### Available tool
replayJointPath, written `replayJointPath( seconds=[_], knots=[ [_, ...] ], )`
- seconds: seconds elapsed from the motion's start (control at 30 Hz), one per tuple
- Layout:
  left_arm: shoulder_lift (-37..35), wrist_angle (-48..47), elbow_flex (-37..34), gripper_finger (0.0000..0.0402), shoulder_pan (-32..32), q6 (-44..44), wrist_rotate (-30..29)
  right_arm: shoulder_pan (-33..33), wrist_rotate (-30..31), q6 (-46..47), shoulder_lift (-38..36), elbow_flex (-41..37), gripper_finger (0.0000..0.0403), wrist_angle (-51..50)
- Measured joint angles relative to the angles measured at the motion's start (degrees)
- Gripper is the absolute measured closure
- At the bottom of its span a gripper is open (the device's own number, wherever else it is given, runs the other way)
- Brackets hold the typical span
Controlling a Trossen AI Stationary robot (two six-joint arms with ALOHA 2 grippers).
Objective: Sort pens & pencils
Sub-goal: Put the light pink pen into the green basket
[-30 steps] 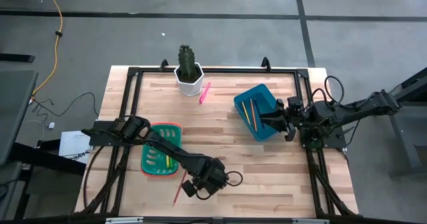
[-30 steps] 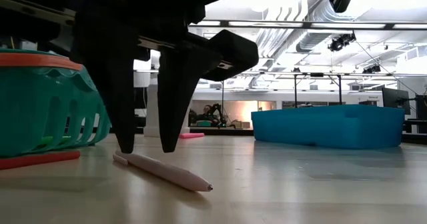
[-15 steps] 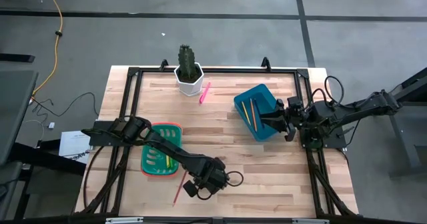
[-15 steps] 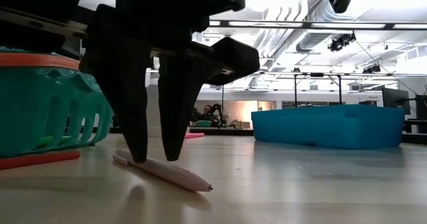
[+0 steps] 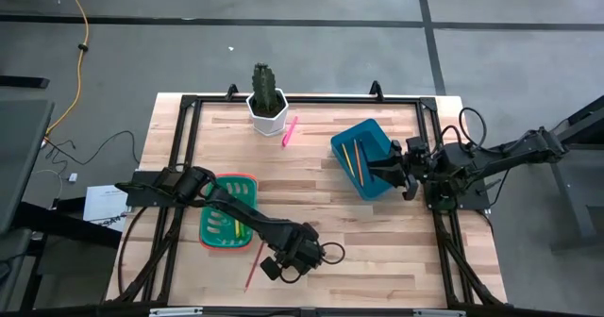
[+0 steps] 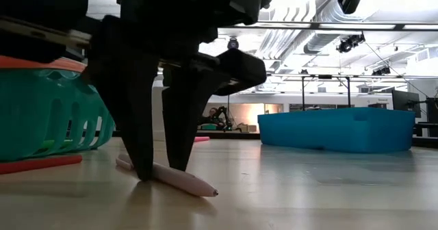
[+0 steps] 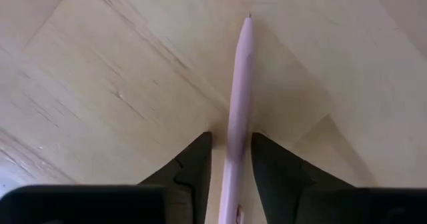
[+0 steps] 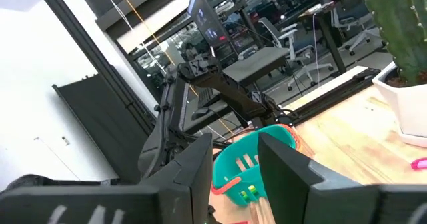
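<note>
Pale pink and very thin, a pen (image 6: 171,177) lies flat on the wooden table (image 5: 377,241) near its front edge, tip towards the right in the low view. The left gripper (image 6: 159,170) stands over it with one finger (image 7: 193,167) on each side, tips down at the table. In the left wrist view the fingers sit just beside the pen, narrowly parted, and I cannot tell whether they press it. The pen is not lifted.

A red pencil (image 5: 253,265) lies on the table just left of that gripper, in front of the green basket (image 5: 229,225) with its orange rim. Green and yellow pens (image 5: 235,226) show inside the basket. Well apart, near the right edge, a blue bin (image 5: 368,157) holds orange and yellow pencils (image 5: 351,160). A hot-pink pen (image 5: 289,130) lies at the back, just beside the white pot (image 5: 267,115) with the cactus (image 5: 263,82).

The right gripper (image 5: 404,171) waits at the blue bin's right side, its fingers (image 8: 283,167) apart and holding nothing.
</note>
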Motion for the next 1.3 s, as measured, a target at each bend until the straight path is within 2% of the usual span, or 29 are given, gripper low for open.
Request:
replayJointPath(
  seconds=[0.83, 1.17, 1.3],
  knots=[
    [0.1, -0.4, 0.0, 0.0308, 0.0, -0.2, -0.9, 0.0, 0.0, -0.2, 0.0, 0.0, 0.0294, -0.6],
    [0.0, -0.6, -0.1, 0.0373, 0.0, 0.3, -1.2, 0.0, 0.0, -0.2, 0.0, 0.0, 0.0293, -0.6],
    [0.0, -0.6, -0.1, 0.0384, 0.0, 0.3, -1.2, 0.0, 0.0, -0.2, 0.0, 0.0, 0.0293, -0.6]
  ],
)
